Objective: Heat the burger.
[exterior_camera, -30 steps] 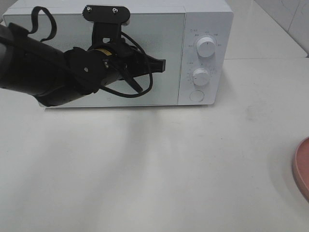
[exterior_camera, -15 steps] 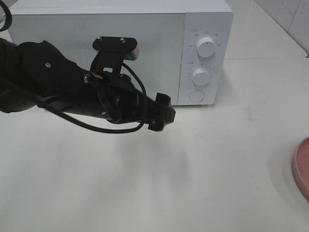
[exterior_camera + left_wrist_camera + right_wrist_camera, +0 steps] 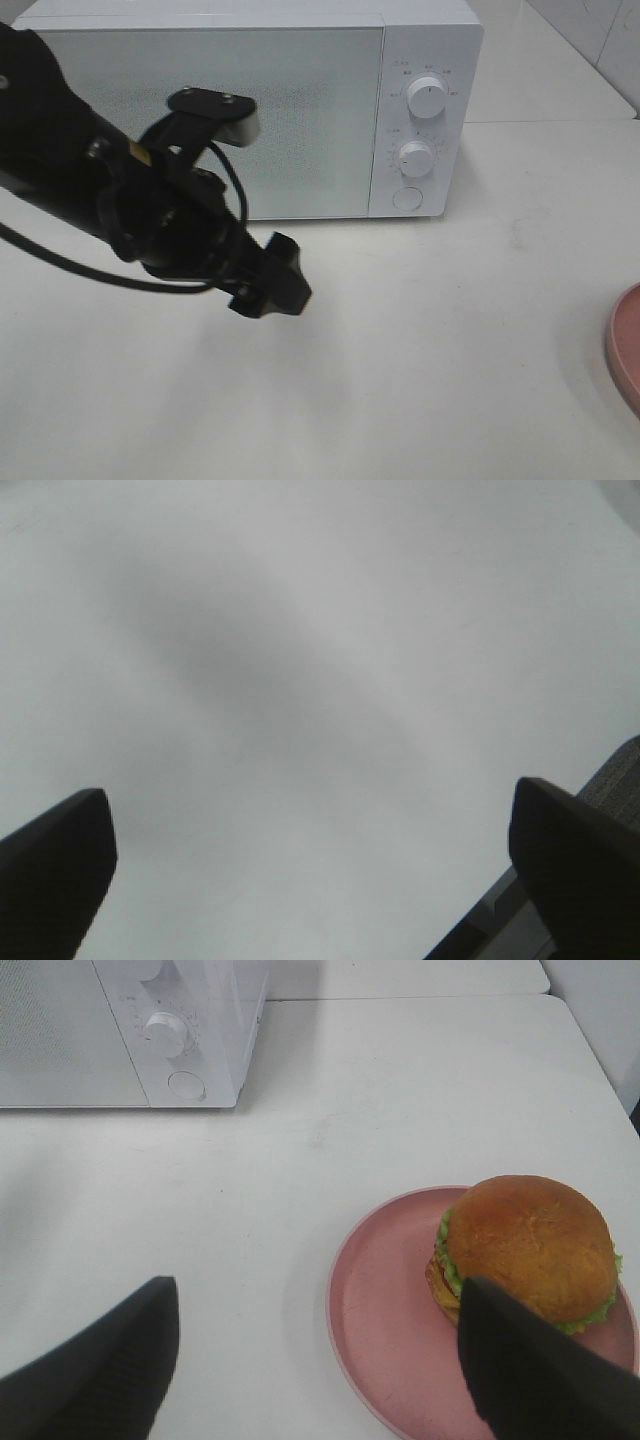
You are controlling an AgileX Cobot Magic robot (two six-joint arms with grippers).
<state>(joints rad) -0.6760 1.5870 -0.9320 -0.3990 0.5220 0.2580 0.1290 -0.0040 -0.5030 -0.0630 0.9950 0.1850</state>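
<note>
Right now your left end effector (image 3: pixel 268 287) hangs spread wide and empty over bare counter (image 3: pixel 430 350); the right end effector (image 3: pixel 315 1360) gapes above the burger (image 3: pixel 527 1250) on its pink plate (image 3: pixel 385 1335). Beyond stands the microwave (image 3: pixel 250 100), door shut: carry the burger there and it hits the door.

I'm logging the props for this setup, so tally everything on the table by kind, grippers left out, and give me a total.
Microwave: 1
Burger: 1
Pink plate: 1
Total: 3
</note>
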